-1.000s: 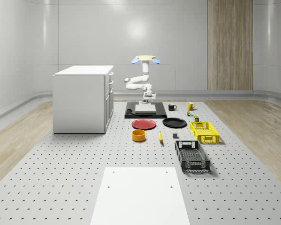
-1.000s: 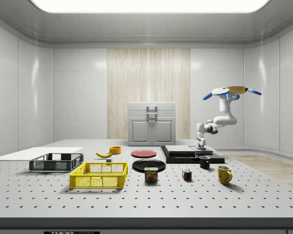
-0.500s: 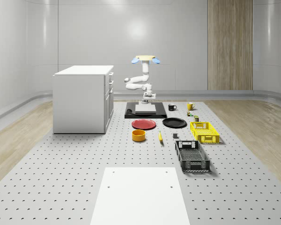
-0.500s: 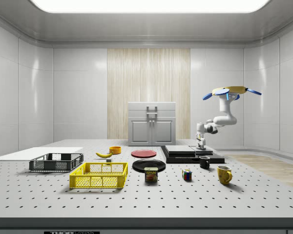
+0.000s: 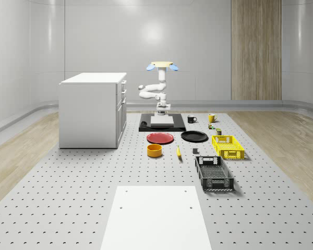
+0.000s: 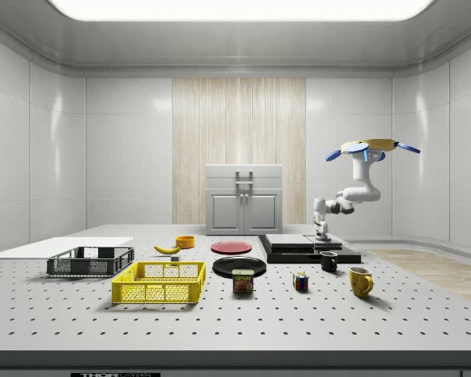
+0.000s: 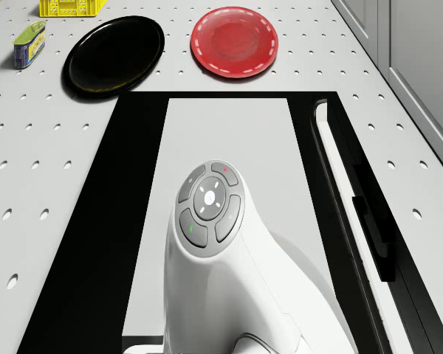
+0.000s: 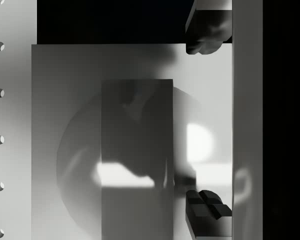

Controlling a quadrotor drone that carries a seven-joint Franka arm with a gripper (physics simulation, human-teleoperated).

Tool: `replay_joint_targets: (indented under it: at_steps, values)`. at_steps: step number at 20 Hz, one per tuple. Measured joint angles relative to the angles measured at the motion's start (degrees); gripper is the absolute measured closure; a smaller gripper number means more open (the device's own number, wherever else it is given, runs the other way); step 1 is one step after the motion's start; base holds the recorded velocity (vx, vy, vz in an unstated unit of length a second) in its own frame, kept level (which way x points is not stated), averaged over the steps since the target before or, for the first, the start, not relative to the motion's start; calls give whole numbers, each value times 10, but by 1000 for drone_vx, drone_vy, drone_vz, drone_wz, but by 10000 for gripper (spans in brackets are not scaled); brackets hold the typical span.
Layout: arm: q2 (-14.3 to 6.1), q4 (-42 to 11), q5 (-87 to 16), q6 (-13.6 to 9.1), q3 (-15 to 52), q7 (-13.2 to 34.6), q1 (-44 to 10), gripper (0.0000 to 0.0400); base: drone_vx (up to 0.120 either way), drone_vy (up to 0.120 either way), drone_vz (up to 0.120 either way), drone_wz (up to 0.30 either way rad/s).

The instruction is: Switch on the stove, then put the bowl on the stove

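The stove is a black slab with a pale grey top, at the table's far end. The drone hovers above it, arm bent down. My gripper hangs just over the stove's top, also seen as my gripper from the side. In the wrist view my gripper is open, nothing between its dark fingertips, close to the grey top's edge beside a pale strip. The orange bowl rests on the table in front of the stove, well apart from the gripper; bowl too.
A red plate and a black plate lie between stove and bowl. A white cabinet stands at the whole-scene view's left. Two mugs, a can, a banana, yellow crate and black crate sit rightward.
The arm has lifted slightly and the gripper has shifted a little toward the whole-scene view's left over the stove. The drone and the bowl stay where they were.
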Motion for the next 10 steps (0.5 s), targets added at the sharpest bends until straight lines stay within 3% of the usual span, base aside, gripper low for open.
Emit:
replay_joint_targets:
  at_steps: [2,10]
  values:
    - [-5,1,3,5,1,-16,16,0,0,0,0,0]
    - [-19,3,10,18,4,-48,44,0,120,0,0,0]
